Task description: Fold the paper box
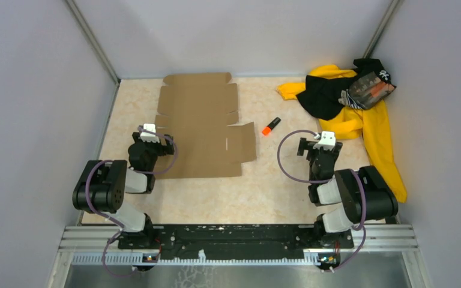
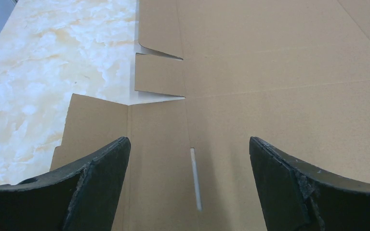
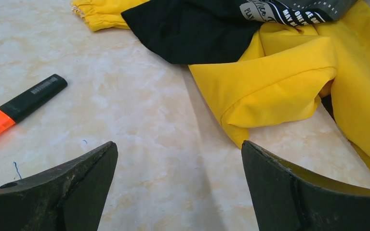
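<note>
Paper box (image 1: 204, 123): unfolded, flat on marbled worktop (image 1: 264, 186). Left claw (image 2: 189, 140): spread, over the box's left flaps. Right claw (image 3: 178, 144): spread, right of box. Orange highlighter (image 1: 271, 126): just right of box. Yellow-and-black clothing (image 1: 348, 102): farther right.

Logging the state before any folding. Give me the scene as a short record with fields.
paper box: flat, unfolded, on the table, left of centre
left arm: jaws open, empty, over the box's left edge
right arm: jaws open, empty, over bare table
highlighter: orange cap, lying right of the box
clothing pile: yellow and black, far right corner
folding: not yet begun
</note>
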Available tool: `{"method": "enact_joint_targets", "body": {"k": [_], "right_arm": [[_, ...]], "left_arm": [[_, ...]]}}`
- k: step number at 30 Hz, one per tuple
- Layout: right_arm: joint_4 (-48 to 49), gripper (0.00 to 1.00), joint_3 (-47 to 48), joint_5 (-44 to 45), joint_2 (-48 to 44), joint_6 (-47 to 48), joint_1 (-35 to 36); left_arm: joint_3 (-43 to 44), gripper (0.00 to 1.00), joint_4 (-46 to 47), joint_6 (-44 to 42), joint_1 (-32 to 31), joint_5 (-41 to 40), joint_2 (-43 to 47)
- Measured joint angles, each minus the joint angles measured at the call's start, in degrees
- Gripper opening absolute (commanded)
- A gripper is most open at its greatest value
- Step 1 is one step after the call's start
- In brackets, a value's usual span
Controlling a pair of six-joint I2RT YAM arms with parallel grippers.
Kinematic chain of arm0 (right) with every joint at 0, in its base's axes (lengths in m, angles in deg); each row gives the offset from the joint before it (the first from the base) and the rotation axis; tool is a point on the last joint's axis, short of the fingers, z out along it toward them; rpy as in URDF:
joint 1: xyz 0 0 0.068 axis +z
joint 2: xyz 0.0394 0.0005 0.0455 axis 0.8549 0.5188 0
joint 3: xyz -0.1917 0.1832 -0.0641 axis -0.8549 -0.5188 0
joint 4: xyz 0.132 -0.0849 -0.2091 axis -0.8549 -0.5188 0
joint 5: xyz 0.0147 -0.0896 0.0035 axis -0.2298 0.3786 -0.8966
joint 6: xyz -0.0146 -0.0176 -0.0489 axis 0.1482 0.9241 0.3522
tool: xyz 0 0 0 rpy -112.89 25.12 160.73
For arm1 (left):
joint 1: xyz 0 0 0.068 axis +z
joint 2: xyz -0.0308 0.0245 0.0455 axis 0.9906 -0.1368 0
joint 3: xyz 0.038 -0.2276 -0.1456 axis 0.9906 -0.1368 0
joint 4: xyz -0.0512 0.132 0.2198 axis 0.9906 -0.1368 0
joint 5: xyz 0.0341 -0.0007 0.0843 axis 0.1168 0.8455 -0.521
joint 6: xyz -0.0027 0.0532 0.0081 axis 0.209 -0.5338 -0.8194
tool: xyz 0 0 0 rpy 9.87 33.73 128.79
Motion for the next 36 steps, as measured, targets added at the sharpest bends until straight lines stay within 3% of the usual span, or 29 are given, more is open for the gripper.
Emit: {"method": "enact_joint_targets", "body": {"k": [19,24,27,32,36], "right_arm": [[1.03,0.99,-0.59,-0.74,-0.07,0.17,0.02],[-0.09,0.99,-4.0,0.87,-9.07,2.14,2.47],[-8.85,0.99,-1.22,0.61,-19.32,2.67,3.91],[-32.46,0.99,14.34,2.1,-30.99,2.27,8.74],[-52.24,0.99,30.71,1.42,-33.68,-2.27,12.74]], "left_arm": [[0.0,0.99,-1.55,0.0,0.0,0.24,1.09],[1.92,0.99,-9.4,-0.33,-0.81,1.01,7.13],[4.57,0.99,-15.08,-0.44,-3.48,0.76,11.47],[7.54,0.99,-22.53,2.47,-9.05,-0.31,20.96],[22.23,0.99,-41.33,10.82,-12.57,-3.96,25.42]]}}
